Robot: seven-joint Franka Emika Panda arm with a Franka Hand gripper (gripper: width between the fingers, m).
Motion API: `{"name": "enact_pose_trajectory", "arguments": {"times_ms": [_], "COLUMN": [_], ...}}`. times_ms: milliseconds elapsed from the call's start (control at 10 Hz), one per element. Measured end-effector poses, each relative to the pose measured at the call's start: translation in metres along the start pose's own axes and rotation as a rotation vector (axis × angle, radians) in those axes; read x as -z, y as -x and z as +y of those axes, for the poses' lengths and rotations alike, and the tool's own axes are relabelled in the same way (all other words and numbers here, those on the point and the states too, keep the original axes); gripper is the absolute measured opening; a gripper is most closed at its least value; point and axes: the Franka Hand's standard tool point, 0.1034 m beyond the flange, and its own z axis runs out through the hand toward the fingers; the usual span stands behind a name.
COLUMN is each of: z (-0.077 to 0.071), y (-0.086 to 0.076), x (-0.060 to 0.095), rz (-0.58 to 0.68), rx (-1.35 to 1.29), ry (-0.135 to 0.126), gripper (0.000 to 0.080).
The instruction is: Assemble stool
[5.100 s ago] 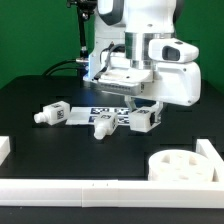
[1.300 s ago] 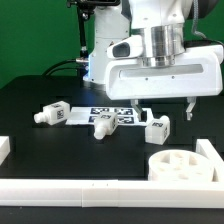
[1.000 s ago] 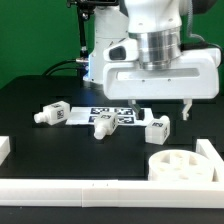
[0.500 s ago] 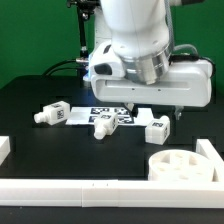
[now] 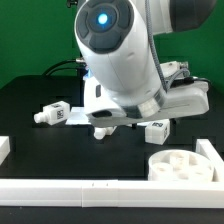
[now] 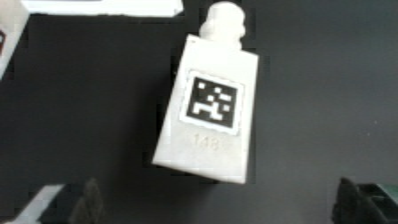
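Observation:
In the wrist view a white stool leg (image 6: 214,105) lies flat on the black table, tag facing up and its peg end (image 6: 222,20) pointing away from my gripper. My gripper (image 6: 226,205) is open, its dark fingertips (image 6: 80,202) wide apart either side of the leg's blunt end and holding nothing. In the exterior view the arm hides the fingers. One leg (image 5: 55,113) lies at that view's left. Another (image 5: 155,131) lies at its right, and a third (image 5: 100,130) peeks from under the arm. The round seat (image 5: 180,165) rests at the front right.
White rails border the table at the front (image 5: 100,188), the exterior view's left (image 5: 5,148) and its right (image 5: 210,150). The arm's bulk (image 5: 120,60) hides the middle of the table and most of the marker board. A white edge (image 6: 107,8) shows beyond the leg.
The arm has turned, now covering the table's middle. The gripper has let go of the right-hand leg and opened wider. That leg has moved a little to the right; the other parts have not moved.

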Motion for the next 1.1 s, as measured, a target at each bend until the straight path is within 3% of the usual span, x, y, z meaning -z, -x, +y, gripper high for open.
{"name": "enact_pose_trajectory", "arguments": {"times_ms": [100,200,600,700,800,1100], "z": [0.002,0.009,0.009,0.009,0.009,0.006], "y": [0.001,0.006,0.008,0.012,0.006,0.007], "x": [-0.002,-0.011,-0.018,-0.021,-0.020,-0.018], "rz": [-0.008,-0.065,-0.101,-0.179,-0.192,-0.187], "rx": [-0.006,-0.033,-0.089,-0.205,-0.215,-0.206], "ry": [-0.008,-0.039,-0.046,-0.067,-0.080,-0.077], "gripper": [0.0649,0.0649,0.0649,0.0649,0.0649,0.0649]}}
